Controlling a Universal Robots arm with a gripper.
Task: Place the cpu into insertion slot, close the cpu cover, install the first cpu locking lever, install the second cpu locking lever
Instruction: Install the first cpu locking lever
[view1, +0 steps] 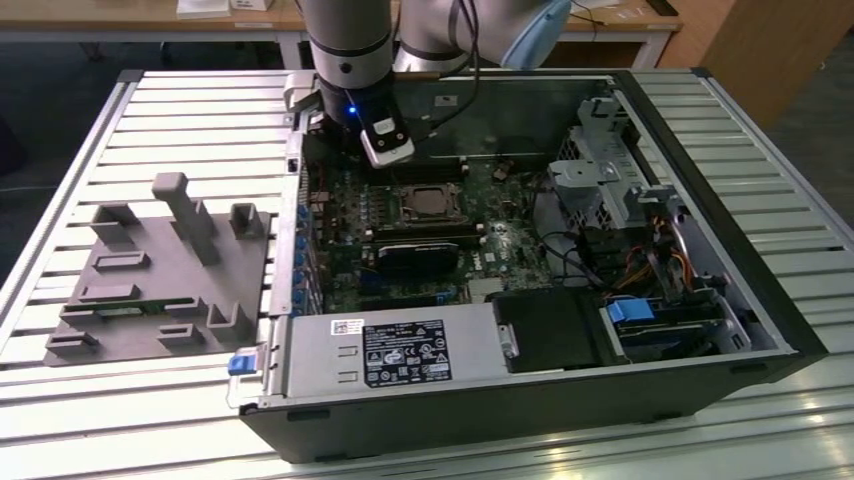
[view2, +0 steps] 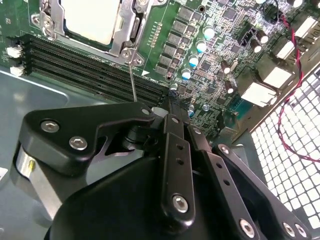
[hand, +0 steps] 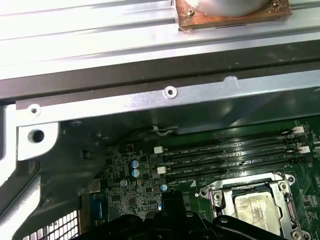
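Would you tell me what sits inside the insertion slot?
The cpu lies in it, the cpu cover framing its top; whatever is beneath the chip is covered.

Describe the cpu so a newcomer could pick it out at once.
Look inside the open computer case at the green motherboard; on it lies the cpu cover, a silver metal frame. The cpu is the flat square in that frame's window, beside the long black memory slots. Its dull silvery-tan metal top sets it apart from the dark parts around it.

Both wrist views close over cpu (hand: 255, 210)
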